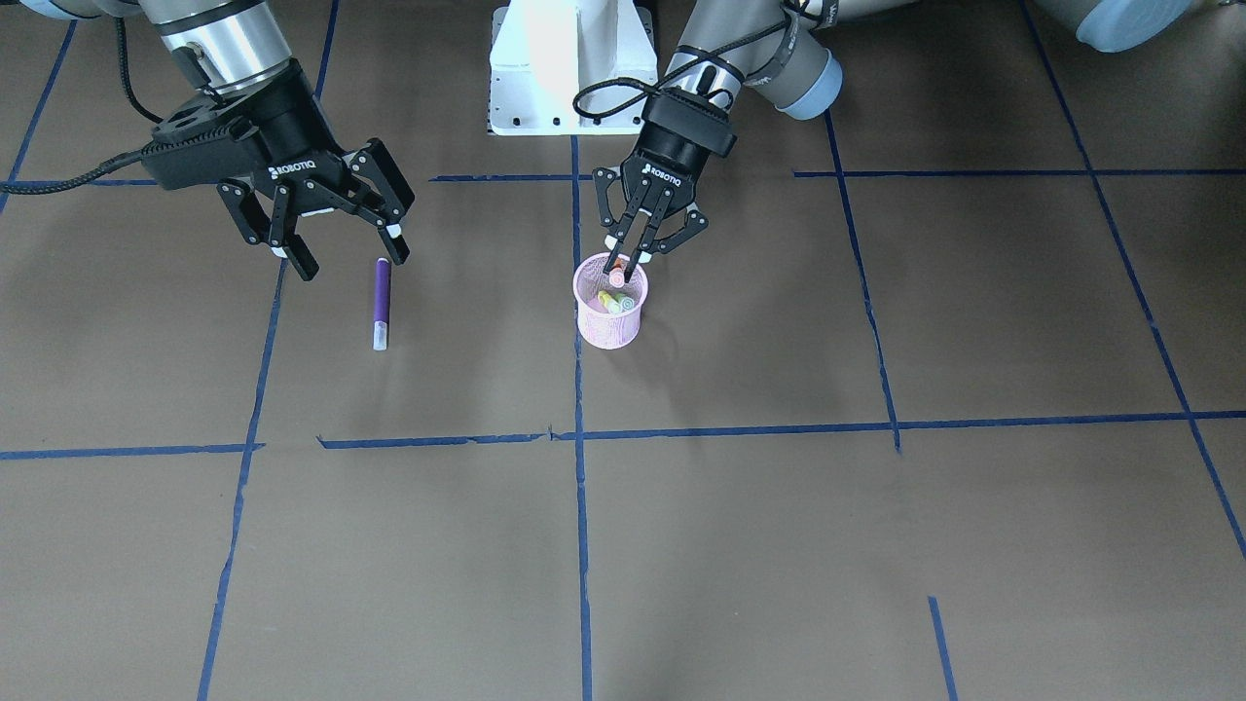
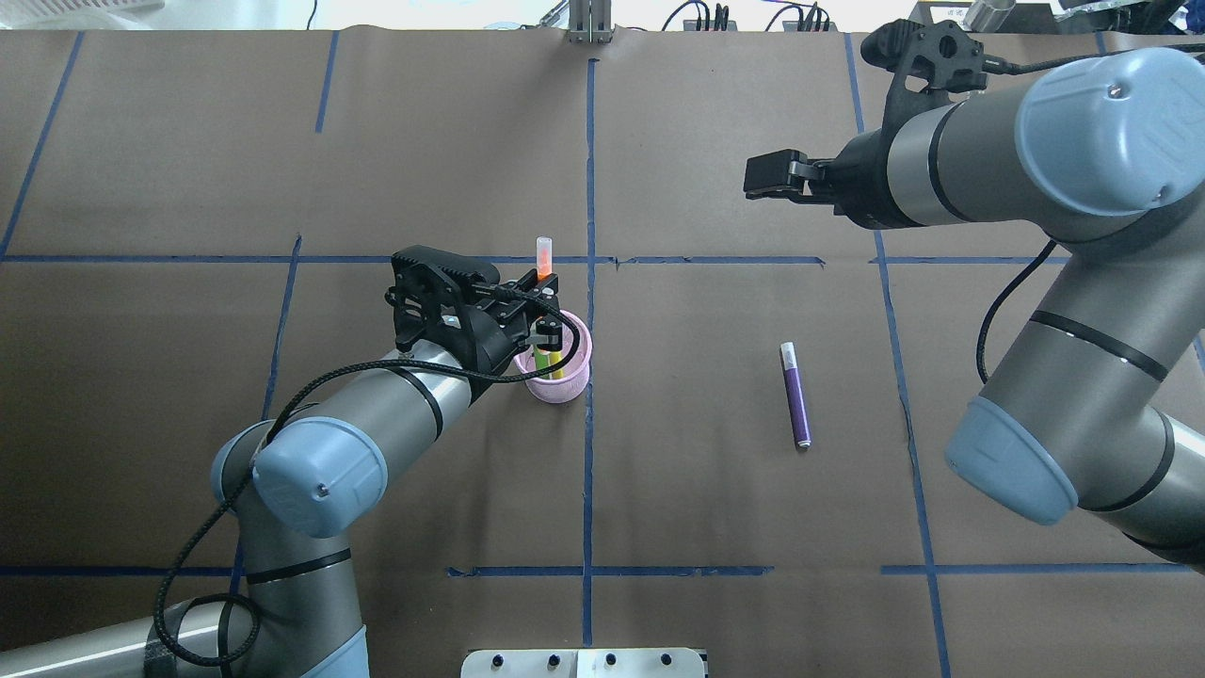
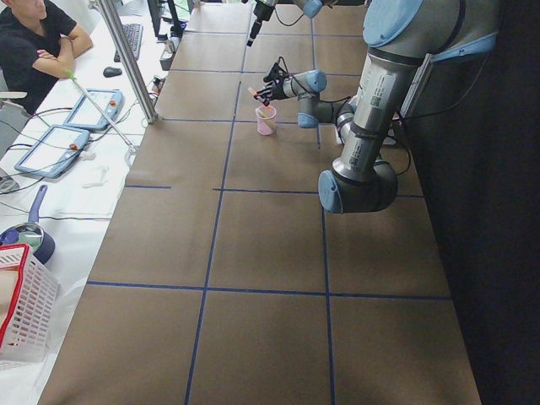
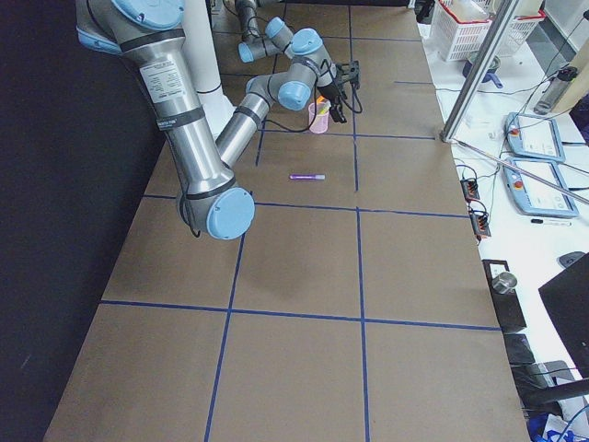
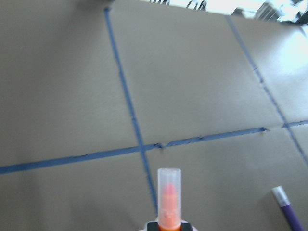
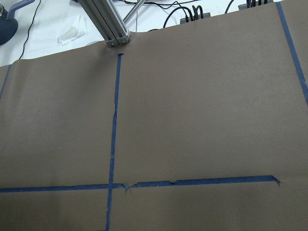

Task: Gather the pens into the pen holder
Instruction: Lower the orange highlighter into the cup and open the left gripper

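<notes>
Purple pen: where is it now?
Overhead view: the purple pen lies flat on the table on the robot's right side, well apart from the pink cup, with the open right gripper nearby.

Pen holder: small round pink wire-mesh cup [image 4: 319, 120], upright on the brown paper-covered table [image 4: 294, 304].
Orange pen: slim orange pen [image 4: 320, 99], just above the cup's rim.
Purple pen: slim purple pen [image 4: 306, 177], flat, near the cup but apart from it.
Near arm: grey, blue-jointed right arm [image 4: 216, 207], elbow low over the table.
</notes>
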